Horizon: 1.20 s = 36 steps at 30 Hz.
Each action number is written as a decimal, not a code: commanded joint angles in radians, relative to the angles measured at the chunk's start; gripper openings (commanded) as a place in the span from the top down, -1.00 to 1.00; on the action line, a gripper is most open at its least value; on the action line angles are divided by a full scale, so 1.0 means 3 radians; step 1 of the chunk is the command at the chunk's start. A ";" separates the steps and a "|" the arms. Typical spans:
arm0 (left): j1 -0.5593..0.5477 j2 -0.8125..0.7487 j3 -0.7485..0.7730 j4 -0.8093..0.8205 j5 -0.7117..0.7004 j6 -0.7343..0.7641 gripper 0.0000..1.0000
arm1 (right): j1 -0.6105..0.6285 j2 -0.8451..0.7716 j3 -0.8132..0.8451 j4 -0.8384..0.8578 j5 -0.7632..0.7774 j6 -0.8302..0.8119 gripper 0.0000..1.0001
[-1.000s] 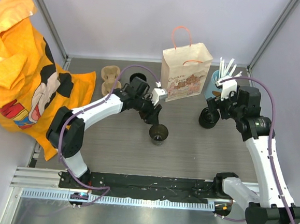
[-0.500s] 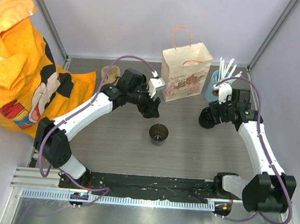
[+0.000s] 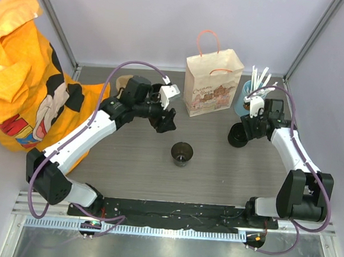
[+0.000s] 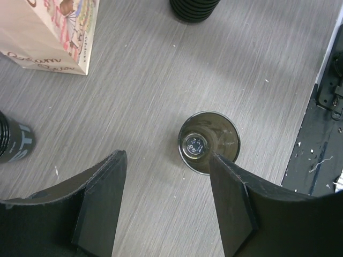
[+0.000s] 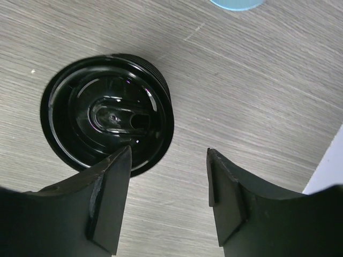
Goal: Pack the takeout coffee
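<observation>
Nearest the arm bases, the takeout coffee cup (image 3: pixel 182 154) stands upright near the middle of the grey wood-grain table (image 3: pixel 128 161), with its mouth open and no lid on it. From the left wrist view something small and shiny shows at its bottom, though what it is cannot be told. Just beyond and to the left of the cup, the left gripper (image 3: pixel 166 122) hangs above the table with its two dark fingers (image 4: pixel 102 198) spread well apart and nothing between them. In its own camera the cup sits ahead of the right-hand fingertip, whose edge overlaps the rim in that view; whether they touch cannot be told. Over on the right side, at about the same depth, the right gripper (image 3: pixel 247 131) hovers beside a stack of black lids (image 3: pixel 238 136) that rests on the table, well apart from the cup. Its fingers (image 5: pixel 107 198) are parted with only bare table between them, and the stack lies off to one side, partly under the left-hand fingertip in the wrist view. Farther back, a beige paper bag (image 3: pixel 213 84) with pink handles stands upright, and a light-blue cup of white straws (image 3: pixel 248 96) stands just to its right. A brown pulp cup carrier (image 3: pixel 123 80) sits at the far left, mostly hidden behind the left arm. An orange printed cloth (image 3: pixel 21 75) drapes over the left wall.
</observation>
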 commanded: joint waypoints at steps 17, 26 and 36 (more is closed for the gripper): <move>0.0071 0.0002 -0.0066 0.0161 0.0030 -0.0057 -0.33 | -0.0014 0.0192 0.0115 0.0359 -0.0184 0.0091 0.28; 0.0076 0.0033 -0.0050 0.0166 0.0035 -0.0073 -0.33 | -0.0014 0.0202 0.0100 0.0354 -0.0204 0.0086 0.61; 0.0076 0.0038 -0.0066 0.0187 0.0061 -0.0088 -0.33 | -0.0014 0.0105 0.0155 0.0303 -0.0225 0.0106 0.79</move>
